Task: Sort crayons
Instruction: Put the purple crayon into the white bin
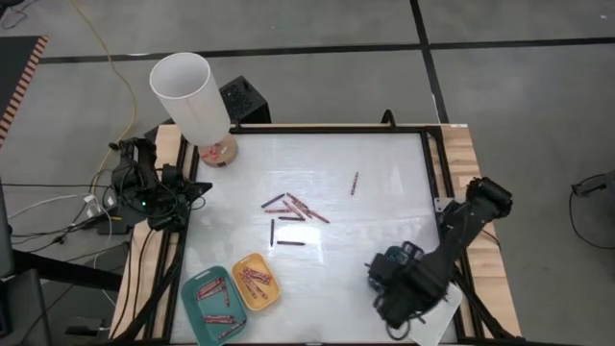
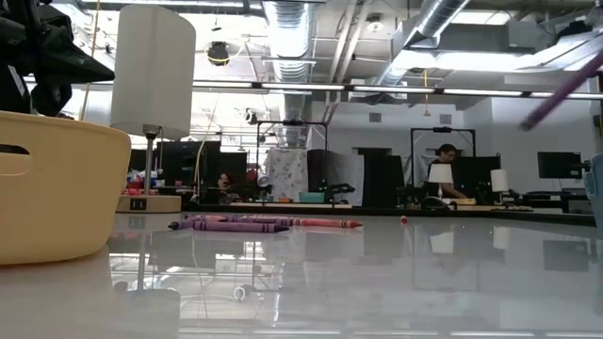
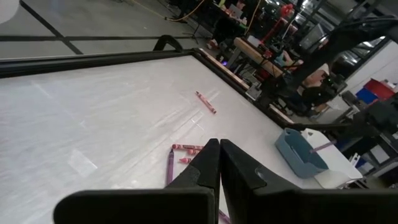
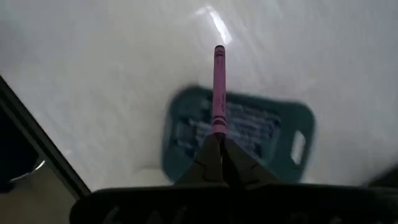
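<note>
The right end effector (image 4: 219, 146) hangs above the dark-blue plastic tray (image 4: 292, 124) near the right front corner of the white counter (image 1: 384, 221), its fingers clamped on the upper end of a thin pink-purple crayon (image 4: 218, 90) that sticks straight out past the tips. The left end effector (image 3: 219, 163) waits at the counter's left edge, fingers pressed together on nothing. A loose cluster of red and purple crayons (image 1: 291, 213) lies mid-counter, one stray red crayon (image 1: 355, 183) farther back, and sorted ones fill the teal tray (image 1: 195, 289) and the yellow tray (image 1: 272, 297) at the front left. The main risk, as I judge it: held only by its end, the crayon may pivot on release and bounce off the tray's rim onto the counter.
</note>
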### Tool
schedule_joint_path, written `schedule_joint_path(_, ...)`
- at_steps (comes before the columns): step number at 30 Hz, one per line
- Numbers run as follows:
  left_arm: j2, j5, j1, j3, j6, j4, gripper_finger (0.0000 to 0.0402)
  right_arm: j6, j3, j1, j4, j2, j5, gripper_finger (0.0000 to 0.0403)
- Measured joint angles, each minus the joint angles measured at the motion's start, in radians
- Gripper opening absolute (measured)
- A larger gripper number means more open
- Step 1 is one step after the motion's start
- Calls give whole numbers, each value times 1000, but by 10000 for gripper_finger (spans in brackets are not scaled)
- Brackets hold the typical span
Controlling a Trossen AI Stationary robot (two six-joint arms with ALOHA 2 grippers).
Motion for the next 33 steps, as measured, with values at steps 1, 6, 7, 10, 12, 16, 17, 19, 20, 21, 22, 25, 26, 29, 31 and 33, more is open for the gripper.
schedule_joint_path(1,0,0,0,0,0,0,0,28,0,18,-16,-7,-2,0)
schedule_joint_path(6,0,0,0,0,0,0,0,181,0,112,-85,-46,-14,0)
schedule_joint_path(7,0,0,0,0,0,0,0,213,0,129,-105,-56,-21,0)
schedule_joint_path(10,0,0,0,0,-1,0,0,308,0,181,-132,-78,-54,0)
schedule_joint_path(12,0,0,0,0,-1,0,0,347,0,213,-127,-89,-69,0)
schedule_joint_path(16,0,0,0,0,1,0,0,449,0,268,-131,-109,-144,0)
schedule_joint_path(17,0,0,0,0,0,0,0,478,0,283,-131,-109,-169,0)
schedule_joint_path(19,0,0,0,0,0,-1,0,535,0,307,-130,-108,-212,0)
schedule_joint_path(20,0,0,0,0,1,0,0,561,0,320,-130,-108,-229,0)
schedule_joint_path(21,0,0,0,0,1,-1,0,587,0,333,-130,-108,-239,0)
schedule_joint_path(22,0,0,0,0,1,-1,0,617,0,346,-131,-108,-244,0)
schedule_joint_path(25,0,0,0,0,1,-1,0,690,0,377,-130,-106,-240,0)
schedule_joint_path(26,0,0,0,0,1,-1,0,710,0,384,-131,-103,-239,0)
schedule_joint_path(29,0,0,0,0,2,-1,0,739,-2,393,-130,-88,-239,0)
schedule_joint_path(31,0,0,0,0,2,-1,0,743,-3,390,-131,-74,-239,0)
schedule_joint_path(33,0,0,0,0,2,-1,0,742,-3,389,-131,-58,-237,0)
